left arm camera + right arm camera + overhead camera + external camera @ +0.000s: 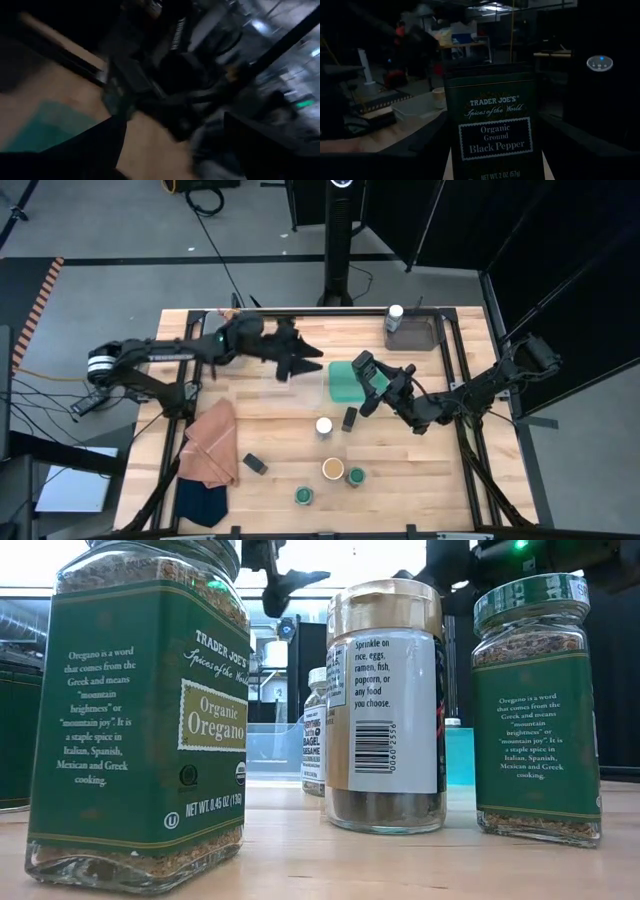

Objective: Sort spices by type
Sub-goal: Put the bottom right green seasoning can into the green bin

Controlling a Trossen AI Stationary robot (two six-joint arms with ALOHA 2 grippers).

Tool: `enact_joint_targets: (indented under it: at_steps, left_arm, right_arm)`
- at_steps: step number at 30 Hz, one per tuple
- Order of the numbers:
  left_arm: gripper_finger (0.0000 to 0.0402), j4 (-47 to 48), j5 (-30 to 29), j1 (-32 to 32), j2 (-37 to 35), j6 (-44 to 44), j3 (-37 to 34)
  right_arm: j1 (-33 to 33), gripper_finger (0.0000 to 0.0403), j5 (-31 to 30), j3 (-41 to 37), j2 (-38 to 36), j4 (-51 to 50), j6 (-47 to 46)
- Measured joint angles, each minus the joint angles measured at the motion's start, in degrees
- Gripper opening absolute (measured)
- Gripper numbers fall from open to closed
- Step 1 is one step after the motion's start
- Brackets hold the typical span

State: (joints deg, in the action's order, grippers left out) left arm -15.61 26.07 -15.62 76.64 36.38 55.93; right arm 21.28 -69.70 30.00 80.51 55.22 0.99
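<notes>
My right gripper (370, 380) hangs over the teal tray (340, 390), shut on a dark Black Pepper tin (492, 120). My left gripper (303, 362) stands open in the air left of that tray, with nothing between its fingers. On the table near the front stand another dark tin (349, 418), a third tin (254, 464), a white-lidded jar (324, 426), a tan-lidded jar (333, 469) and two green-lidded oregano jars (355, 477) (304, 496). The low view shows the oregano jars (140, 710) (535, 705) and the tan-lidded jar (385, 705) up close. My right gripper pinches the Black Pepper tin between its two fingers, one on each narrow side (451, 145). The fingers come at it level, from the table's right side. The tin stands upright in the hold with its label toward the wrist camera; its bottom is out of the picture.
A grey tray (420, 335) at the back right holds a white-lidded jar (395, 313). A folded orange cloth (212, 442) and a navy cloth (200, 502) lie at the front left. A black post (340, 240) rises behind the table's far edge.
</notes>
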Motion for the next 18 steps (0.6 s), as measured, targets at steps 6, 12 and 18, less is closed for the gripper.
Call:
enact_joint_targets:
  at_steps: [6,12,18]
  left_arm:
    - [0.0339,11.69,7.12,-4.03,7.37,5.85,8.69]
    - [0.0339,16.87,8.18,-4.26,15.44,4.35,18.35]
    - [0.0339,21.91,9.73,-4.26,21.81,1.52,25.28]
  right_arm:
    - [0.0,0.028,1.02,0.0,0.0,-0.35,2.23]
    - [0.0,0.028,1.44,0.0,0.0,-1.17,2.23]
    - [0.0,0.0279,1.48,0.0,0.0,-1.23,2.18]
